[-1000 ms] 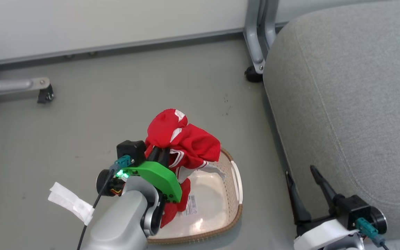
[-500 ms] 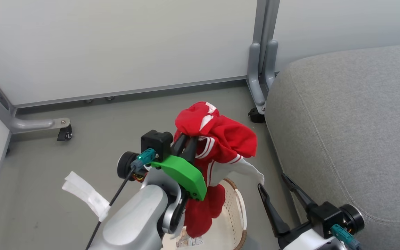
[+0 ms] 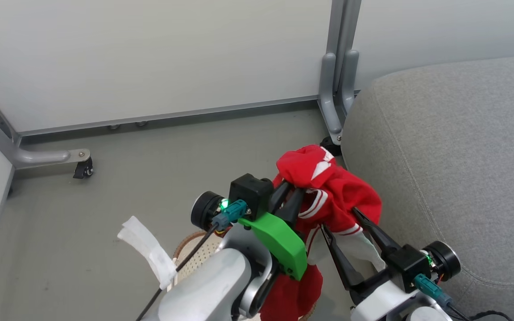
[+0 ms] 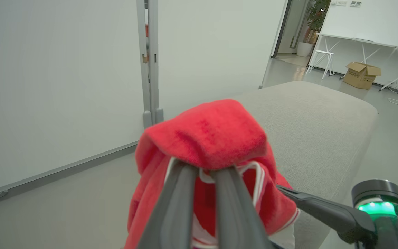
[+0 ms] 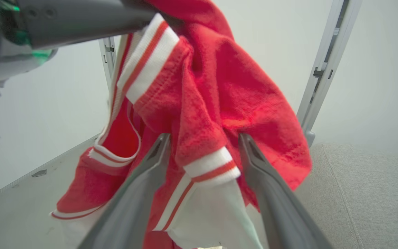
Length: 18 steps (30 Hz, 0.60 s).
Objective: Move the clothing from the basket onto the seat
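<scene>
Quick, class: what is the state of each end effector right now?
Left end effector: closed, holding the jersey.
Right end effector: open, straddling a hanging jersey fold.

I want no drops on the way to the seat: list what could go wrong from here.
1. The left gripper pinches only a small fold of the jersey; the rest hangs loose and could slip out.
2. The open right gripper straddles the hanging fabric, so a finger may snag it.
3. The low tail may drag against the seat's front edge.
</scene>
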{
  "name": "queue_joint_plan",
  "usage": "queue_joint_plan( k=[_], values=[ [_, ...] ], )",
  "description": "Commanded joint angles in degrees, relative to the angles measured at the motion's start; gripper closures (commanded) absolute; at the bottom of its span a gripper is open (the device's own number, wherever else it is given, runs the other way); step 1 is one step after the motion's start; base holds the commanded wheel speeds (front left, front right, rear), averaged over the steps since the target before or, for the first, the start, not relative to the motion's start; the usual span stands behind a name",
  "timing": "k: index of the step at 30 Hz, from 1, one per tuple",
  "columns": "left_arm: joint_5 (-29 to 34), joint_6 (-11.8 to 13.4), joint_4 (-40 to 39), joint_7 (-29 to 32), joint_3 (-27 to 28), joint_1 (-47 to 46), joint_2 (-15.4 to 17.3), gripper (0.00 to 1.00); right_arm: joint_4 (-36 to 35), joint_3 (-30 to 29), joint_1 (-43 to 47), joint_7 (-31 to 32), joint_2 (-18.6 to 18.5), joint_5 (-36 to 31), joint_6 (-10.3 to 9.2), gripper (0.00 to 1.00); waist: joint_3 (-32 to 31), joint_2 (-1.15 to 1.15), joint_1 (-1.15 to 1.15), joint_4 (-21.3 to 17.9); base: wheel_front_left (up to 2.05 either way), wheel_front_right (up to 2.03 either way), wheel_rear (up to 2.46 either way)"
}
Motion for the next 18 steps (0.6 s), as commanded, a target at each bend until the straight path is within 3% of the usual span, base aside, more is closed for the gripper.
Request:
queue_joint_plan(
  k=[1, 8, 9, 10, 18],
  values=[
    [0.6, 0.1, -0.8, 0.3, -0.4, -0.3, -0.1, 1.0, 0.1, 0.1, -0.8, -0.2, -0.1, -0.3, -0.06, 0.0, 0.0, 0.0, 0.01, -0.1, 0.0, 0.0, 0.0],
    [0.8, 0.3, -4.1, 2.3, -2.4, -0.1, -0.2, 1.0, 0.0, 1.1, -1.0, -0.2, -0.8, -0.5, -0.06, 0.0, 0.2, 0.0, 0.01, -0.7, 0.0, 0.0, 0.0],
    [0.9, 0.3, -4.2, 2.4, -2.5, 0.0, 0.0, 1.0, 0.0, 1.1, -1.1, -0.2, -0.9, -0.6, -0.06, 0.41, 0.2, 0.0, 0.01, -0.9, 0.0, 0.0, 0.0],
    [1.0, 0.4, -4.3, 2.6, -2.6, 0.0, 0.1, 1.0, 0.0, 1.2, -1.2, -0.2, -1.0, -0.7, -0.06, 1.0, 0.2, 0.0, 0.01, -1.0, 0.0, 0.0, 0.0],
    [1.2, 0.8, -4.4, 3.1, -3.2, 0.5, 1.0, 1.0, -0.3, 0.8, -1.2, -0.2, -0.9, -1.2, -0.05, 1.0, 0.2, 0.0, 0.01, -1.8, 0.0, 0.0, 0.0]
  ],
)
